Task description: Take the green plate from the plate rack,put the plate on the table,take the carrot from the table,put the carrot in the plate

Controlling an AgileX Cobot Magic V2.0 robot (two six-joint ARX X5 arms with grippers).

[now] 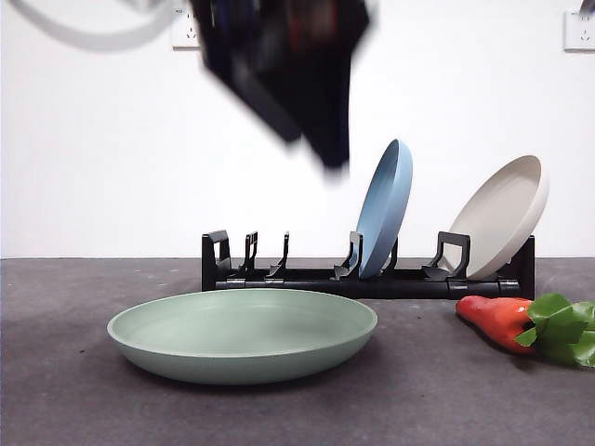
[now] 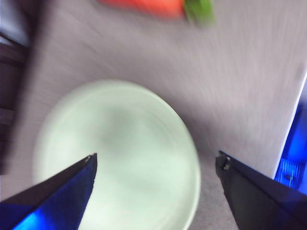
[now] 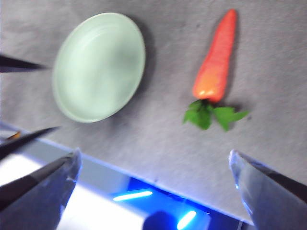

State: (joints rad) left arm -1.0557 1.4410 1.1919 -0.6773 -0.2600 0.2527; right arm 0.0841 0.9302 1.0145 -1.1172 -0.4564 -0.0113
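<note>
Front view: green plate point(image 1: 243, 334) flat on the counter point(image 1: 74, 390), lower centre, ahead of the plate rack point(image 1: 372, 279) — blue plate point(image 1: 385, 206) and beige plate point(image 1: 502, 216) slotted upright. Carrot point(image 1: 497, 319) lies at lower right. Left tool point(image 2: 156, 165) blurred above the plate, jaws wide, empty. Right tool point(image 3: 153, 165) — spread wide, empty.

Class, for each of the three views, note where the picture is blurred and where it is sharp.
Front view: the green plate, plate rack and carrot are sharp, the dark arm above smeared. Left wrist view: streaked throughout, plate and carrot soft; the left gripper stands open. Right wrist view: mildly soft; the right gripper stands open.
</note>
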